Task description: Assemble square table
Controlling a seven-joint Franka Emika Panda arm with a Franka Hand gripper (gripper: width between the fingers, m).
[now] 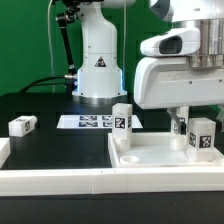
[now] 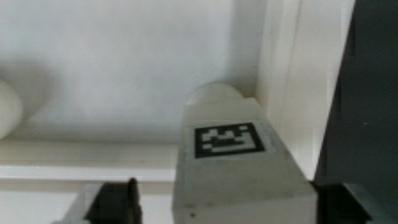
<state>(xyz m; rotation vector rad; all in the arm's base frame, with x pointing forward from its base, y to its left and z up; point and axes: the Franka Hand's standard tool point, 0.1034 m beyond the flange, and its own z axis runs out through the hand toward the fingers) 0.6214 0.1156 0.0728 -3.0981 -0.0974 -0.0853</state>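
The white square tabletop point(image 1: 150, 158) lies rim-up at the exterior view's front right. One white tagged leg point(image 1: 121, 119) stands at its far left corner. A second leg point(image 1: 203, 136) stands near the right side, under my gripper point(image 1: 197, 121). In the wrist view this leg point(image 2: 228, 140) fills the space between my gripper's point(image 2: 222, 203) dark fingers point(image 2: 118, 205). A thin gap shows on one side, and the other finger lies close against the leg, so the jaws stand open around it. A third leg point(image 1: 22, 125) lies loose on the black table at the left.
The marker board point(image 1: 92, 122) lies flat in front of the robot base point(image 1: 97, 60). A long white border wall point(image 1: 50, 182) runs along the front edge and turns up at the far left.
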